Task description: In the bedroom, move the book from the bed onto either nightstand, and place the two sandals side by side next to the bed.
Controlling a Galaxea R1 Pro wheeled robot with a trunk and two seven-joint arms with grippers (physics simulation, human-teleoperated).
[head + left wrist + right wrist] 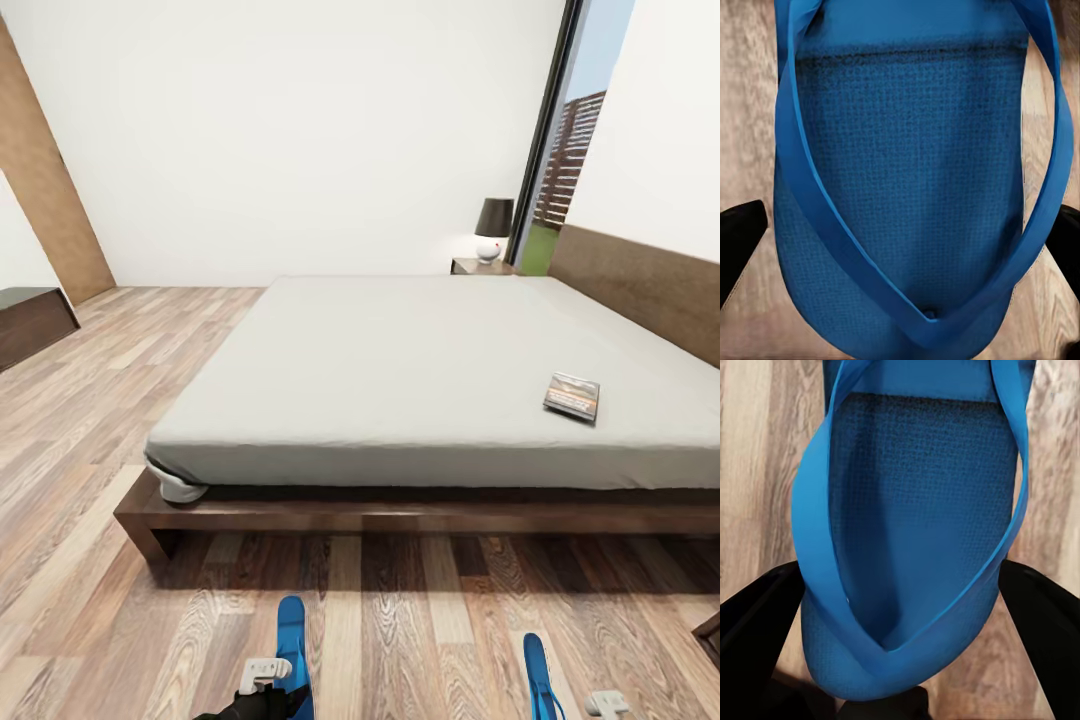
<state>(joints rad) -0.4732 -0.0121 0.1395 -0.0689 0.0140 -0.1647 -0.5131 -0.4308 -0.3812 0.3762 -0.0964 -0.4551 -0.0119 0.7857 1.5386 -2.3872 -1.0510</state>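
I hold one sandal per arm: left sandal (pixel 291 640) in left gripper (pixel 900 247), right sandal (pixel 538 675) in right gripper (pixel 900 622), dark fingers at both edges of the right one. Both hang over floor (pixel 400 620) in front of bed (pixel 420 515), well apart. Book (pixel 572 396) on mattress near headboard side. Plan: bring soles closer, level them, toes parallel to bed frame, lower before I let go.

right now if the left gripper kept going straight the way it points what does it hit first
The left gripper points straight at a blue sandal, whose sole lies between its two dark fingers. It would meet that sandal first, then the wood floor beneath. How close the sandal is, or whether it is gripped, cannot be told.
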